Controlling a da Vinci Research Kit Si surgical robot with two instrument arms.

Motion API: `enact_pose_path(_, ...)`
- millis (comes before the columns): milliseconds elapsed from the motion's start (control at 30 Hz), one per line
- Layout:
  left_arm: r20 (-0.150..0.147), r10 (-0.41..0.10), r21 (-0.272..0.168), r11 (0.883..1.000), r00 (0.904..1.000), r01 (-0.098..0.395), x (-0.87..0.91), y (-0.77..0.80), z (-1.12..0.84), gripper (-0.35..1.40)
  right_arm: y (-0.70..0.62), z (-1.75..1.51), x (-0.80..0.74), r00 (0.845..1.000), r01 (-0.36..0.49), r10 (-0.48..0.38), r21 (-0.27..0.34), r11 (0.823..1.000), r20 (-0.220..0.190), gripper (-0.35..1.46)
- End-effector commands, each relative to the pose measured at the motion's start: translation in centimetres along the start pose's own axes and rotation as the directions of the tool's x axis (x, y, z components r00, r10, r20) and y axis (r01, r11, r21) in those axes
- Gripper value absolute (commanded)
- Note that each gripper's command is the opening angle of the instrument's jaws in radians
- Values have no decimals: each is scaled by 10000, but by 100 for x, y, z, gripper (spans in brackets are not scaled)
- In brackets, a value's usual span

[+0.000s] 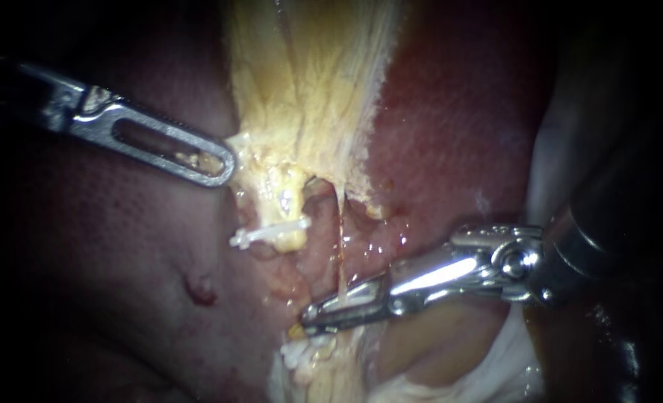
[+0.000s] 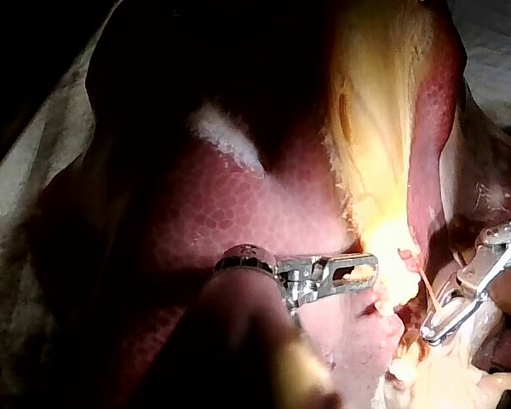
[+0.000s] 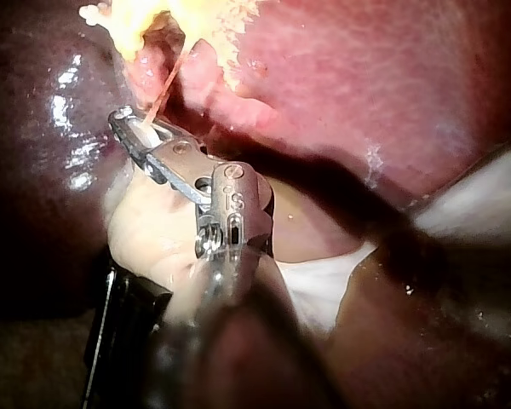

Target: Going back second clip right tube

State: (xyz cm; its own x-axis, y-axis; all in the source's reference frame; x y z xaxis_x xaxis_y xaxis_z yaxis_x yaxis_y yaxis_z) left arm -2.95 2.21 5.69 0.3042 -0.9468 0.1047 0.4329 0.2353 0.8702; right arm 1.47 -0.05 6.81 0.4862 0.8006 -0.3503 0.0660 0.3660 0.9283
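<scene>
**Item 1.** Your left instrument (image 1: 225,167) is a silver shaft ending in slotted jaws. It reaches across the dark red, mottled liver (image 1: 100,254). Its jaws lie together on the edge of the pale yellow, fibrous sheet of tissue (image 1: 309,89) and hold it. A yellow crumb shows in the slot.

**Item 2.** Your right instrument (image 1: 309,321) is bright steel with long, narrow jaws and lies low over the liver. The jaws stand a narrow gap apart.

**Item 3.** The right tube (image 1: 340,246) is a thin amber strand. It runs down from the yellow sheet's lower edge into the gap between your right jaws. No second clip can be made out on it. In the right wrist view something pale sits between those jaws, and it cannot be told whether that is a clip.

**Item 4.** A white plastic clip (image 1: 268,236) sits across the thicker yellow left tube (image 1: 290,213), apart from the right tube.

**Hazards.**
- The strand looks thin and taut. Drawing back with a jaw against it could drag, stretch or tear it.
- A sideways swing on the way out could knock the white clip.
- A harder pull from your left instrument would tighten the strand while it lies in the gap.

**Writing.** No brand or label shows on the tissue. Marks on the instrument metal are not entered.
</scene>
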Motion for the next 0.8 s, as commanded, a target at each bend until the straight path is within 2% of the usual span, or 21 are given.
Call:
enact_pose_path(33,-1,6,-7,10000,10000,-6,0,1,1,-35,0,0,-1,10000,-1,1,-4,10000,-5,-35)
enact_pose_path(233,0,7,-9,10000,10000,-7,1,1,1,-35,0,-2,-2,9996,-290,291,40,9996,-47,-35)
enact_pose_path(300,0,9,-10,10000,10000,-9,1,1,2,-35,0,-2,-2,9992,-276,278,81,9996,-281,-2)
enact_pose_path(333,0,12,-10,10000,10000,-12,1,2,2,-35,0,-1,-2,9980,-272,272,7,9996,-573,21)
enact_pose_path(367,0,13,-10,10000,10000,-13,1,2,2,-35,1,0,-2,9958,-284,272,-119,9995,-871,37)
enact_pose_path(433,0,16,-11,10000,10000,-16,1,3,3,-35,1,2,0,9943,-304,286,-163,9994,-1026,44)
enact_pose_path(600,25,17,-36,10000,10000,-17,1,3,3,-35,3,4,2,9928,-328,288,-326,9989,-1162,48)
enact_pose_path(733,25,17,-36,10000,10000,-17,1,3,3,-35,9,3,2,9841,950,-1091,-1037,9901,-1402,49)
enact_pose_path(800,26,17,-36,10000,10000,-17,1,3,3,-35,13,1,2,9784,1385,-1562,-1312,9816,-1356,49)
